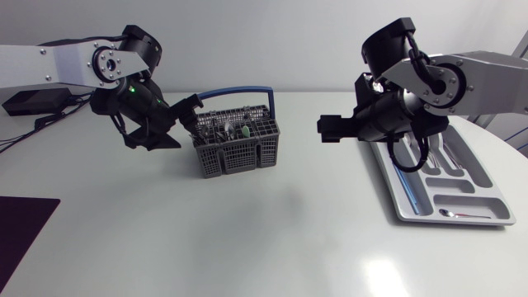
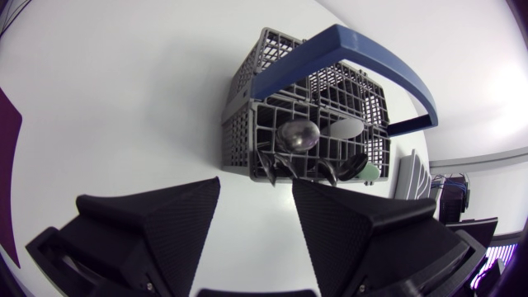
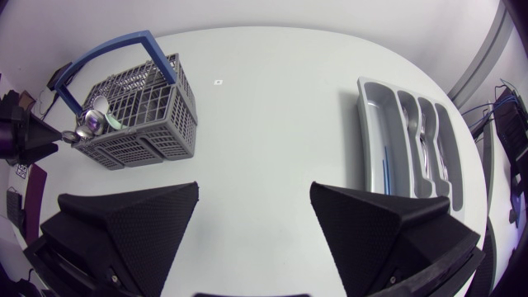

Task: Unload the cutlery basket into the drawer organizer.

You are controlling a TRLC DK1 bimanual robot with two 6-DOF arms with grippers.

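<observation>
Plainly, white table (image 1: 272,239) separates basket (image 1: 239,153) and organizer (image 1: 408,194); left fingers (image 2: 157,223), by the basket's rim, and right fingers (image 3: 132,223) both stand apart.

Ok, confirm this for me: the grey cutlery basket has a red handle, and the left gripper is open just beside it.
Not quite: the handle is blue, not red, as the left wrist view shows. The rest holds: the cutlery basket is grey and the left gripper is open just beside it.
</observation>
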